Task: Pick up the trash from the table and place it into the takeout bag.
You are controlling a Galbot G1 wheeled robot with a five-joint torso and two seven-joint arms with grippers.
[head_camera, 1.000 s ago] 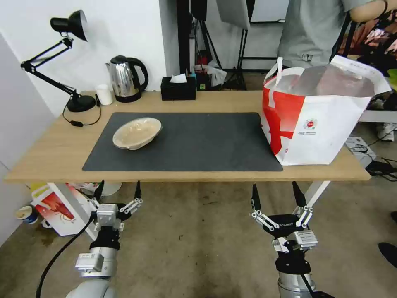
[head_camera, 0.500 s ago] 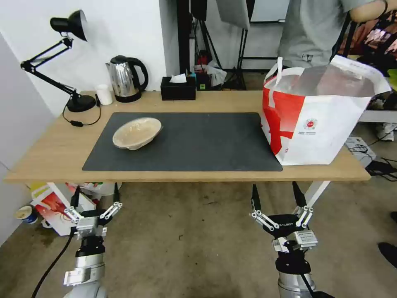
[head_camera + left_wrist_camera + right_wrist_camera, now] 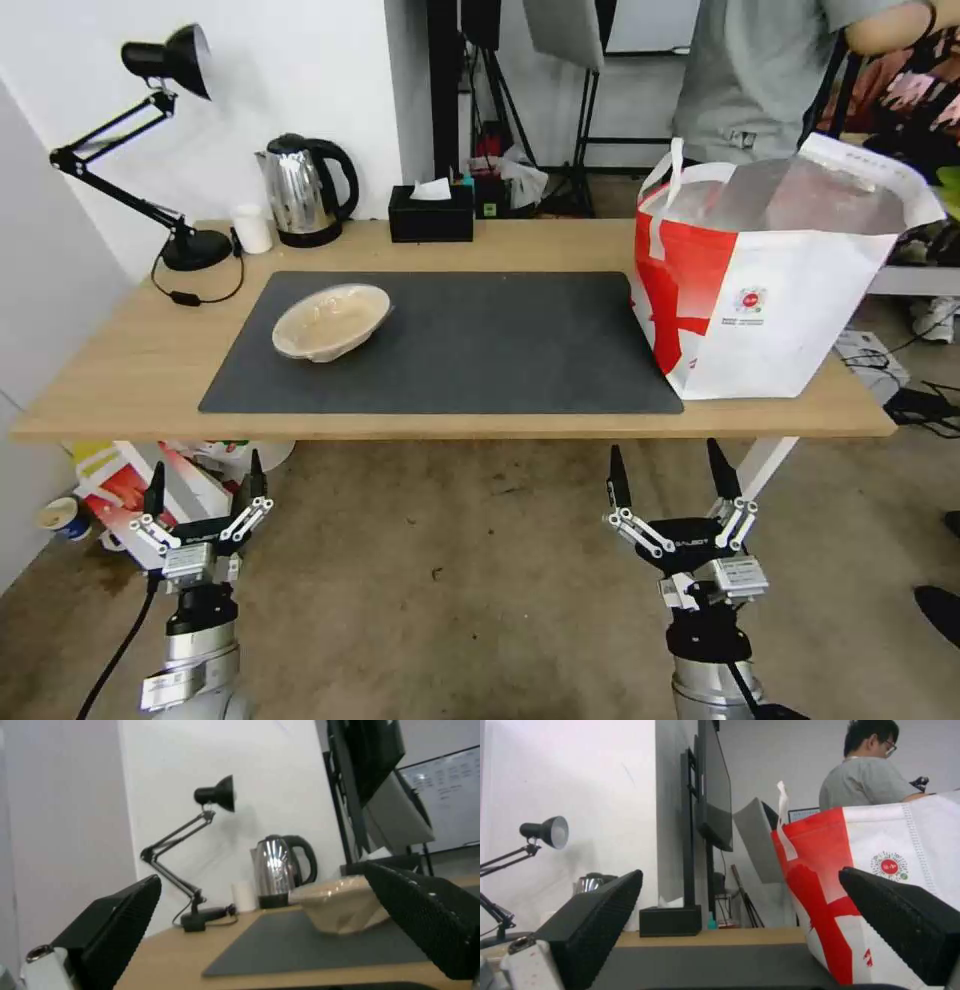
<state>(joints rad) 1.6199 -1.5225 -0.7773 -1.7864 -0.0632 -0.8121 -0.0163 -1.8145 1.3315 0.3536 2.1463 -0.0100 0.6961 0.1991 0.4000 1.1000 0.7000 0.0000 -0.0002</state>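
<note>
- The left gripper (image 3: 204, 482) hangs below the near edge of the table (image 3: 130, 350), out toward its left end, above the floor; its fingers are spread apart and hold nothing.
- The right gripper (image 3: 668, 473) hangs below the near edge too, under the right half of the table, its fingers likewise spread wide and empty.
- A red-and-white box (image 3: 130, 492) stands on the floor under the table's left end, just behind the left gripper.
- The table carries a dark grey mat (image 3: 480, 350) across its middle.
- The beige bowl (image 3: 331, 321) sits on the left part of the mat, tilted a little, well apart from both grippers.
- The takeout bag (image 3: 770, 300) stands upright at the right end of the table with its mouth open, its near left corner resting on the mat's right edge. What lies inside cannot be made out.
- Along the far edge stand a black desk lamp (image 3: 165, 60), a small white cup (image 3: 252, 228), a steel kettle (image 3: 303, 190) and a black tissue box (image 3: 431, 215).
</note>
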